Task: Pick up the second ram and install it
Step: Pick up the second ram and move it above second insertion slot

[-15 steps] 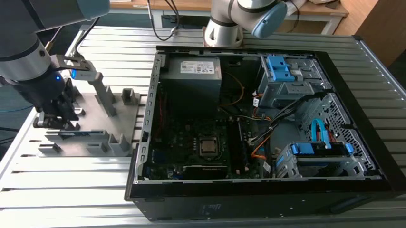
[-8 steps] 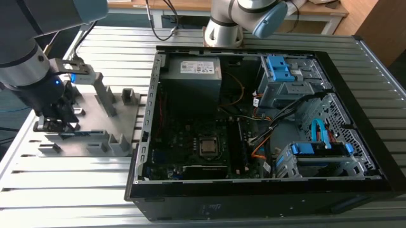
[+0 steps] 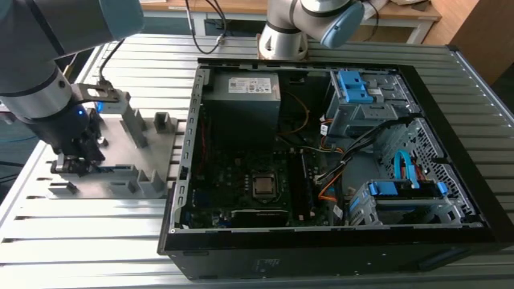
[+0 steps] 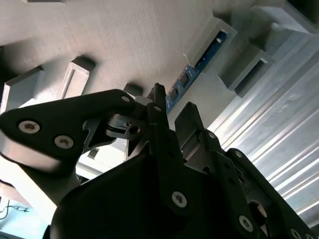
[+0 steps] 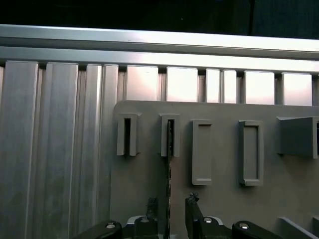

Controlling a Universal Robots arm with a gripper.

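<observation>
Grey holder block propping the second ram on edge for access; between spread jaws of gripper, unpinched.

The worktop is ribbed bare metal, brushed, with a soft sheen. The plate on it and the plate's blocks look like smooth matt grey plastic. The claw over the plate is matt black with shiny metal screws; the ram is dark circuit board.

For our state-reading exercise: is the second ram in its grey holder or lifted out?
In the holder. The second ram stands on edge, its end slotted in a grey holder block, with the gripper open around it.
</observation>
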